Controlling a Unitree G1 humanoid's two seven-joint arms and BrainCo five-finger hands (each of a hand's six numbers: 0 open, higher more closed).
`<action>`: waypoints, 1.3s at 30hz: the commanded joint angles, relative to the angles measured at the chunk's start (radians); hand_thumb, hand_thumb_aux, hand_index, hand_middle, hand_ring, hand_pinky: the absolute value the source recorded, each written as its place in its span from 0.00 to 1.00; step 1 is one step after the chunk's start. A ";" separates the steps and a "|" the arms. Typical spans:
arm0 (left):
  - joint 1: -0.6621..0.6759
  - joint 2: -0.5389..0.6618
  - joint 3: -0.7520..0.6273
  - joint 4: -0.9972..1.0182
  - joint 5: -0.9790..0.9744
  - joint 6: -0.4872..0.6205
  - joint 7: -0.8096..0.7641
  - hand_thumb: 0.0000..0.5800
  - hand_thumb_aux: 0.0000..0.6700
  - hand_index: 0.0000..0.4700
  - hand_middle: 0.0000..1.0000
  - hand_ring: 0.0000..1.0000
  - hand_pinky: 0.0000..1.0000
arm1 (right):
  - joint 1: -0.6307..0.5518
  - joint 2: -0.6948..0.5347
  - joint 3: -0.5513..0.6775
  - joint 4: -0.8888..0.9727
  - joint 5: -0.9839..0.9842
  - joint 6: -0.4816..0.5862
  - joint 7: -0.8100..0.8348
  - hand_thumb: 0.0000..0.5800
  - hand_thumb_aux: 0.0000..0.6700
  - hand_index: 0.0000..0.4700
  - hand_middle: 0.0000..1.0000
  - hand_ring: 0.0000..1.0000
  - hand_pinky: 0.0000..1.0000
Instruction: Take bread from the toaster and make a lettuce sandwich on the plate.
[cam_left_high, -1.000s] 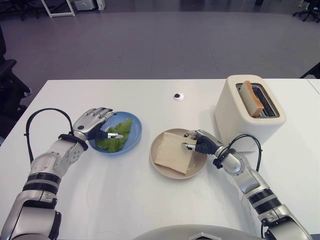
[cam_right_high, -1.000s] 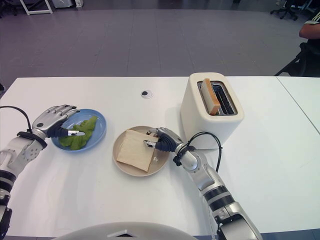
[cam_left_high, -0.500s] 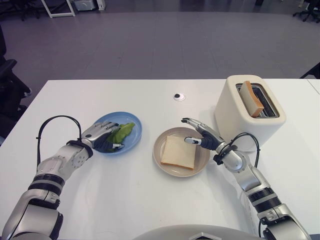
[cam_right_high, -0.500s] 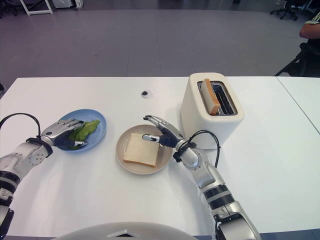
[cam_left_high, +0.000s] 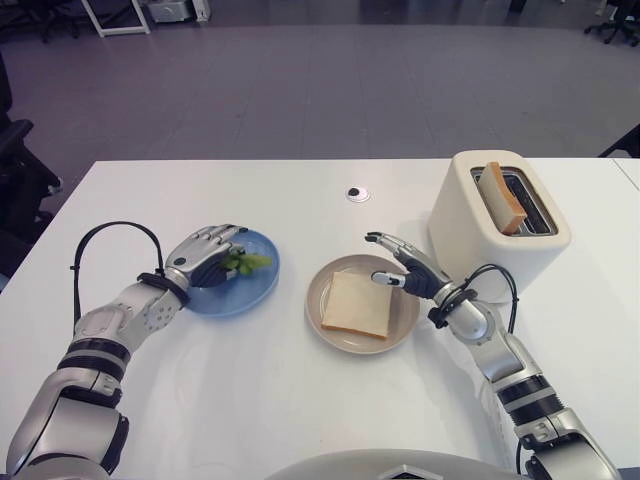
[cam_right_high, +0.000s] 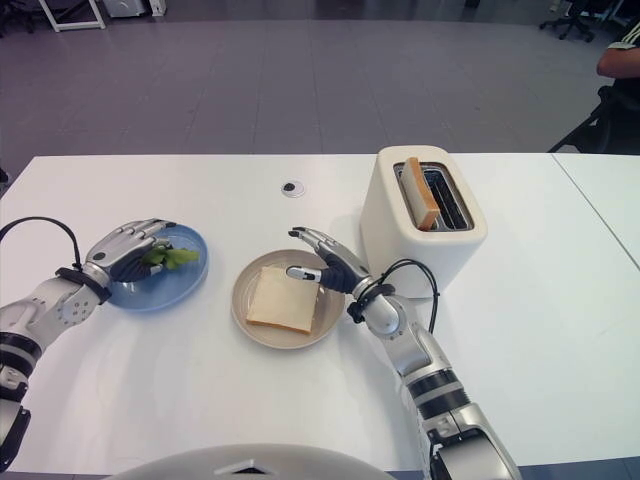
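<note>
1 grommet (cam_left_high: 358, 193) behind plate (cam_left_high: 402, 322), nr toaster (cam_left_high: 468, 236).

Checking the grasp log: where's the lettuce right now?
The lettuce is on the robot's left, held by the fingers of the left hand over the blue dish, left of the tan plate holding the bread slice.

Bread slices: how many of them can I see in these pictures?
2. One slice lies flat on the plate. The other slice stands upright in the toaster, in the slot nearer the plate. The second slot looks empty, but its bottom is hidden.
</note>
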 joint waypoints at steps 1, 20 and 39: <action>-0.008 0.003 0.009 -0.023 -0.024 -0.045 0.024 1.00 1.00 1.00 0.00 0.00 0.00 | 0.007 0.001 -0.015 -0.024 0.013 0.002 0.004 0.00 0.00 0.00 0.00 0.00 0.00; 0.027 -0.284 -0.066 -0.297 -0.166 -0.231 -0.121 1.00 1.00 1.00 0.00 0.00 0.00 | 0.044 0.033 -0.251 -0.464 0.270 0.094 0.029 0.00 0.00 0.00 0.00 0.00 0.00; 0.029 -0.360 -0.193 -0.206 -0.036 -0.189 -0.192 1.00 1.00 1.00 0.00 0.00 0.00 | 0.051 -0.284 -0.450 -0.182 -0.088 0.129 -0.106 0.00 0.00 0.00 0.00 0.00 0.00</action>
